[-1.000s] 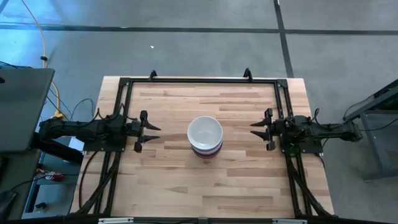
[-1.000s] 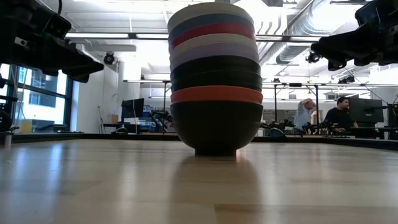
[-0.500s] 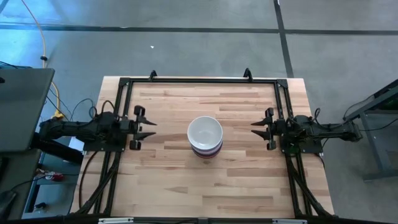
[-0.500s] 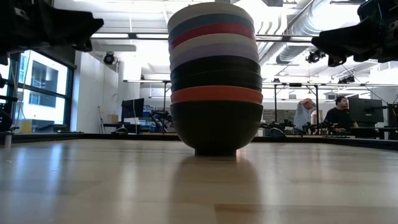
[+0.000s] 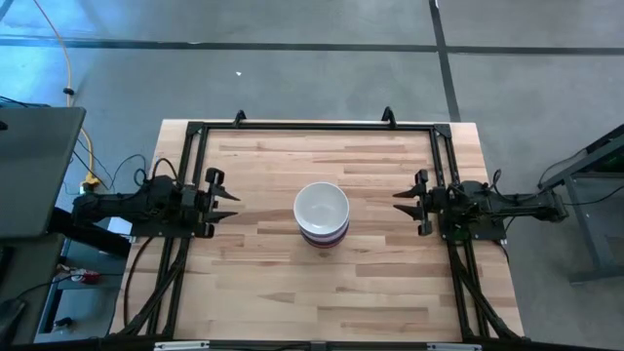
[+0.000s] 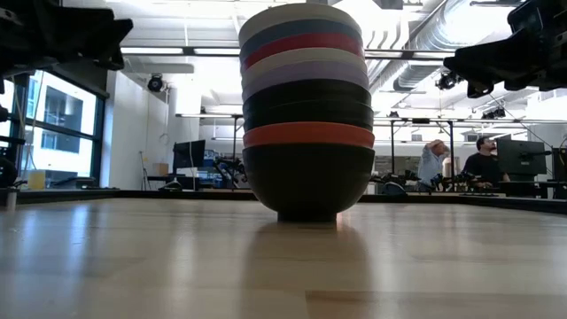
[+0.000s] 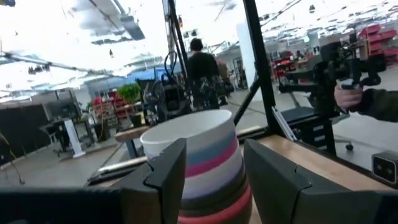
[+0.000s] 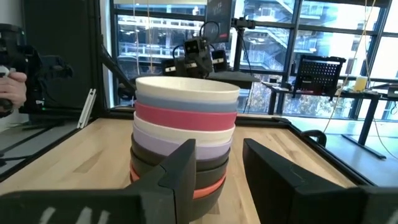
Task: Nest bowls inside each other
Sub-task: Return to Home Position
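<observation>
Since all bowls (image 5: 322, 216) sit nested in one stack on the desk (image 5: 292, 292), nesting appears complete; left claw (image 5: 232, 206) and right claw (image 5: 398, 203) stand open, empty.

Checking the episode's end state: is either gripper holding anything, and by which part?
Nothing is held. The left gripper and right gripper are both open and empty, well apart from the stack of bowls between them.

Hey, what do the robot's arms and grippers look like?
The left arm and right arm are black and jointed, with thin black cables looping beside them. The left gripper and right gripper each have two dark, flat, angular fingers.
</observation>
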`<action>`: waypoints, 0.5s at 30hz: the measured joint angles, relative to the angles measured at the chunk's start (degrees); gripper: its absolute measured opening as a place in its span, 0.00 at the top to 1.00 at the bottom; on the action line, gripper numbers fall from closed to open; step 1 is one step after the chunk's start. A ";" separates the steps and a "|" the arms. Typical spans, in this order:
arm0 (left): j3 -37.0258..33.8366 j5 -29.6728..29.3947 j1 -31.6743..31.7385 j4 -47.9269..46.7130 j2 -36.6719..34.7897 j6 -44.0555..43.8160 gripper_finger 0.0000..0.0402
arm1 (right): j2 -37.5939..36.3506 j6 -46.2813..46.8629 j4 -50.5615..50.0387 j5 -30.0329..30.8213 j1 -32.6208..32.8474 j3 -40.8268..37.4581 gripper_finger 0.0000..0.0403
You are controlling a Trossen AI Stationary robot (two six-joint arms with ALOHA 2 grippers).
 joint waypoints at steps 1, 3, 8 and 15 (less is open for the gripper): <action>0.01 -0.19 0.02 -0.76 -0.05 -0.05 0.63 | 0.00 0.00 0.24 -0.02 0.00 0.00 0.69; 0.01 -0.24 0.13 -1.99 -0.04 -0.61 0.63 | 0.00 -0.03 0.68 -0.02 0.00 0.00 0.69; 0.04 -1.90 0.24 -6.56 -0.01 -0.57 0.63 | 0.00 -0.20 1.17 -0.02 0.00 0.00 0.69; 0.03 -4.25 0.24 -9.55 -0.01 -1.52 0.63 | 0.00 -0.20 1.20 -0.02 0.00 0.00 0.69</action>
